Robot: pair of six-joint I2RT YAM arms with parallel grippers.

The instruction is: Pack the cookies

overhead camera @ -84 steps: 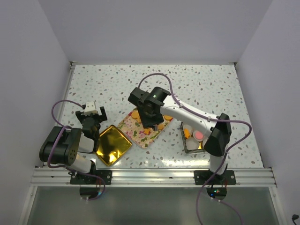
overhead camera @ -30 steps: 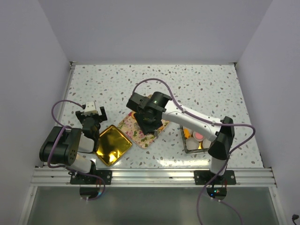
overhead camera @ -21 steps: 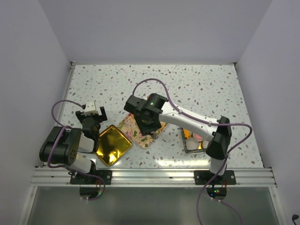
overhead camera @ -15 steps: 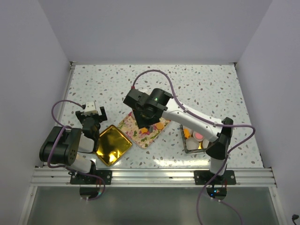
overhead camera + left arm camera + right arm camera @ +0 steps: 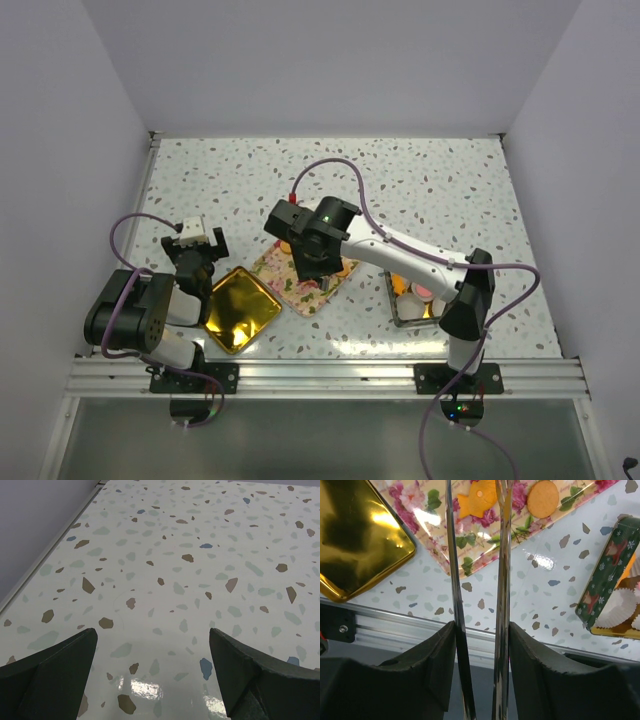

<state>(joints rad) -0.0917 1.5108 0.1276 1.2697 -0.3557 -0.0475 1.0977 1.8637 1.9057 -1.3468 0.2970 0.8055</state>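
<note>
- Right gripper (image 5: pixel 480 645): half closed, clamped on a pair of metal tongs (image 5: pixel 503 580). The blades stand apart, and we see the fish-shaped cookie on the tray between them.
- Left gripper (image 5: pixel 152 635): spread wide and empty, above the speckled table (image 5: pixel 200 540).
- Cookies: a fish-shaped cookie (image 5: pixel 477 501) and a round cookie (image 5: pixel 543 498) lie on the floral tray (image 5: pixel 480 545), beside the green tin (image 5: pixel 607 565).
- Step, as we judge it: straddle one cookie with the blades, lower them level, then squeeze gently.
- Hidden: the tong tips run past the frame edge, and from above the arm covers them.
</note>
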